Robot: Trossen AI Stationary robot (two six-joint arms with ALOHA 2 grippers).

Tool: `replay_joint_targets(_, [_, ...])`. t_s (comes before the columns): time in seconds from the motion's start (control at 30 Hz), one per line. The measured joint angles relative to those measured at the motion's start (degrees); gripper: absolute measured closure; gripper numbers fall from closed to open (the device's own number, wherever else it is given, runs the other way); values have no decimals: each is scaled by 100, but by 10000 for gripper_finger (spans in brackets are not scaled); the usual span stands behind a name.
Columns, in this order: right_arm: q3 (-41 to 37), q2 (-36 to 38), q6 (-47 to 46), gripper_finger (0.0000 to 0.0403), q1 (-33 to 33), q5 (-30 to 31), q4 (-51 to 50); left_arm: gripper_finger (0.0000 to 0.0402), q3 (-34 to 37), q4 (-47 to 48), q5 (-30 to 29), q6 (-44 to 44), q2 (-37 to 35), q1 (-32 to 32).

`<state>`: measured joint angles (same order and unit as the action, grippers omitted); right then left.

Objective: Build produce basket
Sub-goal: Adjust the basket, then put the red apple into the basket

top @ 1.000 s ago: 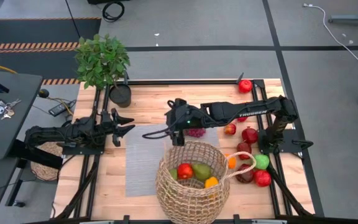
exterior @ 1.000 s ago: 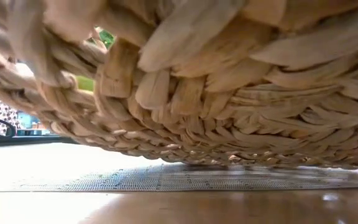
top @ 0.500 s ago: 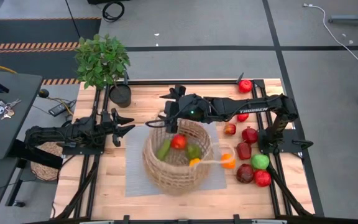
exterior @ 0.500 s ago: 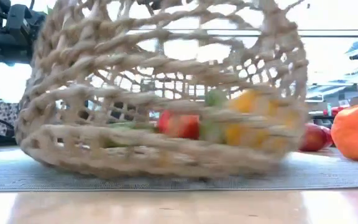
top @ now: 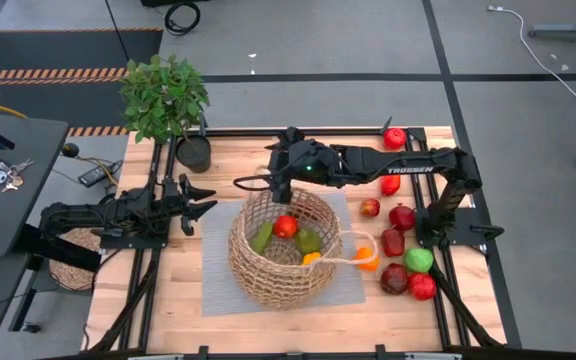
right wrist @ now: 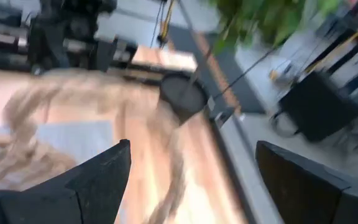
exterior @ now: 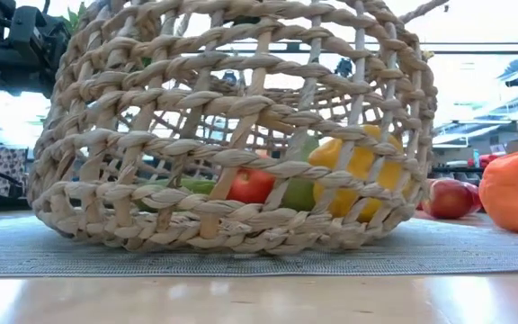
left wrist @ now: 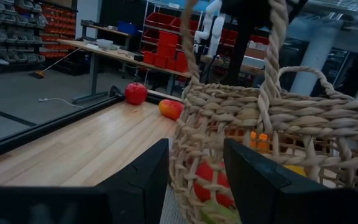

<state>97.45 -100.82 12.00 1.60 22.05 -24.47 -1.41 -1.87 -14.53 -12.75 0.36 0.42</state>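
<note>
Right gripper (top: 281, 186) of mine hangs over the far rim of the basket (top: 268, 275), fingers spread wide with nothing between them; one thin loop handle (top: 251, 183) lies just beside it, and I cannot tell whether they touch. My left gripper (top: 208, 199) waits at the left of the table (top: 158, 300), fingers partly open on nothing, pointed toward the basket's wall.

That basket stands upright on the grey mat (top: 218, 275) near the middle of the table. Inside it I see a red fruit (top: 286, 226), two green ones (top: 262, 239) and a yellow-orange one (top: 311, 258). Its other handle (top: 353, 260) drapes to the right, toward an orange fruit (top: 369, 259) on the mat's edge.

More produce lies on the right side of the table: red and dark red pieces (top: 401, 217), a green apple (top: 419, 259), and a lone red one (top: 395, 137) at the far right corner. A potted plant (top: 166, 100) stands at the far left.
</note>
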Motion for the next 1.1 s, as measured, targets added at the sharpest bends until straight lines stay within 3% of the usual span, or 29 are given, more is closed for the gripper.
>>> replay_joint_targets(0.23, [-3,37,-692,38,132,-383,-1435,241,0,0,0,0,-2,-2])
replay_joint_targets(0.63, [-87,900,-1907,43,277,238,-4171,241,0,-2,0,0,0,-2])
replay_joint_targets(0.8, [-945,1461,-2340,45,412,29,-4408,241,0,0,0,0,0,-2])
replay_joint_targets(1.1, [-3194,2629,-3769,42,836,-460,-4117,241,0,0,0,0,-2,0])
